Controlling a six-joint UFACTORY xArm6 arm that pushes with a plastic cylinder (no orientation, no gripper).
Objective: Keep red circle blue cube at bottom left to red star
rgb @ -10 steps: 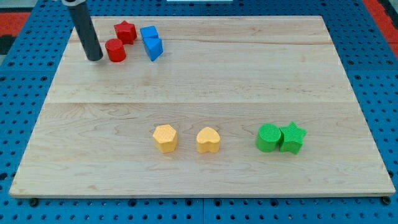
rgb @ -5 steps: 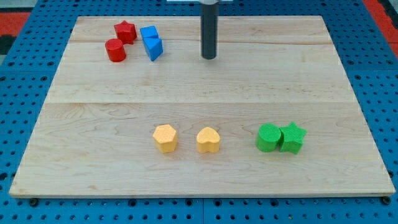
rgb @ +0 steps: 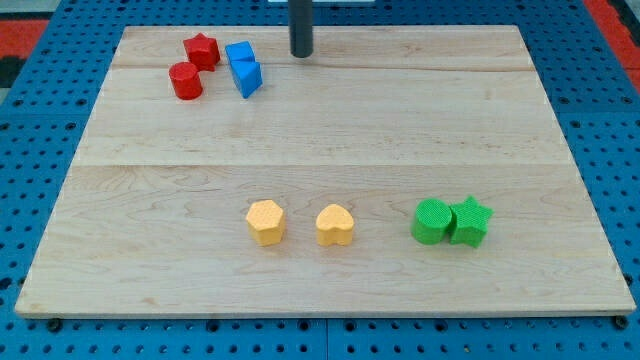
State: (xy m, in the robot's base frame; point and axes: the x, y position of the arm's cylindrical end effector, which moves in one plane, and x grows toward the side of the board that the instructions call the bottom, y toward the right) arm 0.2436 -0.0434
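Near view's top, my tip [rgb: 301, 53], no claw & holding nothing, is swinging back left toward blue cube [rgb: 244, 68], w/ red circle [rgb: 186, 81] already bottom-left of red star [rgb: 201, 49], cube probably next.

I am working over a lab bench: a wooden board [rgb: 330, 130] lies on blue perforated matting [rgb: 590, 100] (red matting [rgb: 25, 30] at the corners).

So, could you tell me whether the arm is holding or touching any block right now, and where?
Nothing is held. My tip stands alone near the view's top, right of the blue cube, touching no block.
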